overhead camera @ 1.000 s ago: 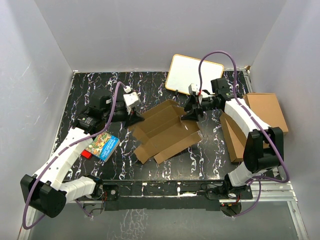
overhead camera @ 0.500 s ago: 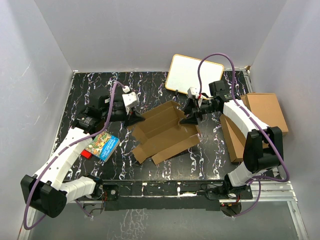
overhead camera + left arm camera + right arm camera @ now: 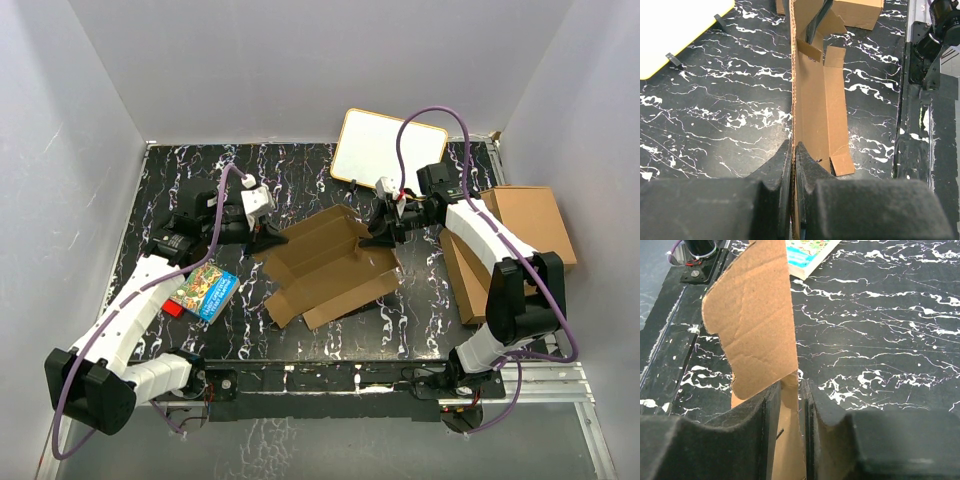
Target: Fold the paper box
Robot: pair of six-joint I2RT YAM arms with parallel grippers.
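The paper box [image 3: 325,265] lies in the middle of the tabletop [image 3: 180,170], a glossy black surface veined with white like marble. It is a plain brown die-cut sheet of corrugated cardboard, matte and lightly creased, only half shaped: a shallow trough runs along its middle, a long panel lies flat towards the near edge, and its two ends are raised.

The left gripper [image 3: 792,150] is clamped on the box's left end. Its dark, rough-looking fingers press tight on either side of a wall that stands on edge (the fluted core shows along the cut rim). Beyond it, notched tabs and a narrow strip lie flat.

The right gripper [image 3: 791,385] stands narrow at the box's far right corner, its fingers partly open around an upright flap with a rounded, slightly dented outline. The cardboard does not fill the slim gap between its fingers.

A blue picture book [image 3: 205,290] with a glossy cover lies near the left arm, apart from the box. A white board [image 3: 385,148] with a pale yellow rim sits at the far edge, and a stack of larger brown cardboard boxes [image 3: 520,235] rests at the right side.
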